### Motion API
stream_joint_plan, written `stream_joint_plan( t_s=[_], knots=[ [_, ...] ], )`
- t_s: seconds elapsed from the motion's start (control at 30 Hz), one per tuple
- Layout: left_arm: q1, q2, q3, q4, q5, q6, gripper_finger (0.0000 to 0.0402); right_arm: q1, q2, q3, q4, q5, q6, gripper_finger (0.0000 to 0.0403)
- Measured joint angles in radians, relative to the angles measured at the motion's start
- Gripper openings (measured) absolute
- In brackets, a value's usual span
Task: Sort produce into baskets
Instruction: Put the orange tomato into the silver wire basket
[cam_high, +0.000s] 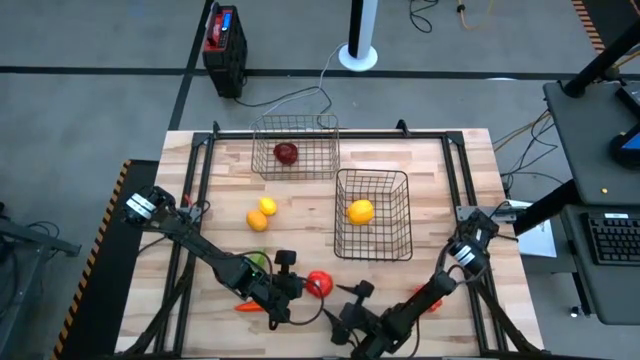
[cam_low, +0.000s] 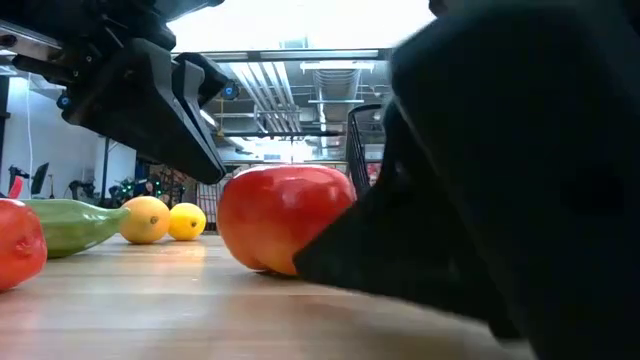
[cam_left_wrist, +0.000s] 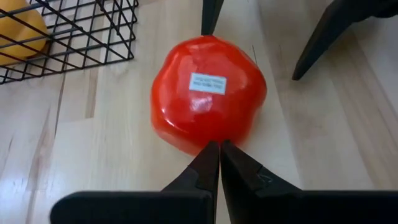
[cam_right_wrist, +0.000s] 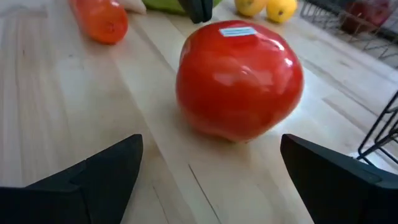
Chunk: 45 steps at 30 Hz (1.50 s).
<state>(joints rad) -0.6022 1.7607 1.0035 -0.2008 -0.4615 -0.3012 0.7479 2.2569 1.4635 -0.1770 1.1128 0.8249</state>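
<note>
The right pincer (cam_right_wrist: 211, 143) is open. Its two fingers are spread wide at the lower corners of the right wrist view and aimed at the tomato (cam_right_wrist: 239, 81), which sits just ahead of them and not yet between them. Across the tomato, the left pincer (cam_left_wrist: 219, 149) is closed and empty, its joined tips at the fruit's edge, touching or nearly so.

In the high view, both pincers meet at the lower centre of the table (cam_high: 430, 170), the left one from the lower left and the right one from the lower right. The tomato lies on the wood between them, outside both baskets.

To the left of it are the carrot (cam_high: 248, 308) and the cucumber (cam_high: 256, 262), both near the left arm. Two yellow-orange pieces (cam_high: 262, 212) lie farther up, at centre left. An orange-red piece (cam_high: 428, 297) shows beside the right arm at the lower right, but I cannot tell what it is.

The top-centre basket (cam_high: 262, 125) holds one dark red fruit (cam_high: 287, 153). The basket at centre right (cam_high: 340, 215) holds one yellow-orange fruit (cam_high: 360, 211).

So two items look sorted and about six remain loose on the table. I judge the task to be roughly a quarter done, with the tomato the piece now in hand, though nothing grips it yet.
</note>
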Motion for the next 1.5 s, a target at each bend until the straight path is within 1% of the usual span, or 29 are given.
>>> stream_joint_plan(
  t_s=[0.2,0.43,0.7,0.87,1.1,1.17,1.37,1.5],
  knots=[
    [0.001,-0.004,0.000,-0.003,0.000,0.004,0.0000,0.000,0.008,0.015,0.002,0.085,0.002,0.0372],
    [0.029,-0.009,0.000,-0.058,-0.002,0.019,0.0000,-0.027,0.019,0.015,0.003,0.073,-0.002,0.0372],
    [0.076,-0.007,-0.002,-0.058,0.003,0.087,0.0000,-0.041,0.021,0.015,0.003,0.076,-0.004,0.0372],
    [0.087,-0.007,-0.003,-0.050,0.064,0.118,0.0000,-0.055,0.021,0.015,0.007,0.059,0.003,0.0372],
    [0.089,-0.007,-0.004,-0.016,0.084,0.152,0.0000,-0.066,0.021,0.014,0.023,0.047,-0.001,0.0372],
    [0.090,-0.007,-0.004,-0.008,0.095,0.162,0.0000,-0.068,0.021,0.013,0.041,0.032,-0.027,0.0372],
    [0.091,-0.006,-0.005,-0.001,0.125,0.163,0.0000,-0.068,0.021,0.013,0.063,0.031,-0.065,0.0372],
    [0.091,-0.006,-0.006,0.003,0.135,0.156,0.0000,-0.068,0.021,0.013,0.065,0.019,-0.076,0.0361]
  ],
)
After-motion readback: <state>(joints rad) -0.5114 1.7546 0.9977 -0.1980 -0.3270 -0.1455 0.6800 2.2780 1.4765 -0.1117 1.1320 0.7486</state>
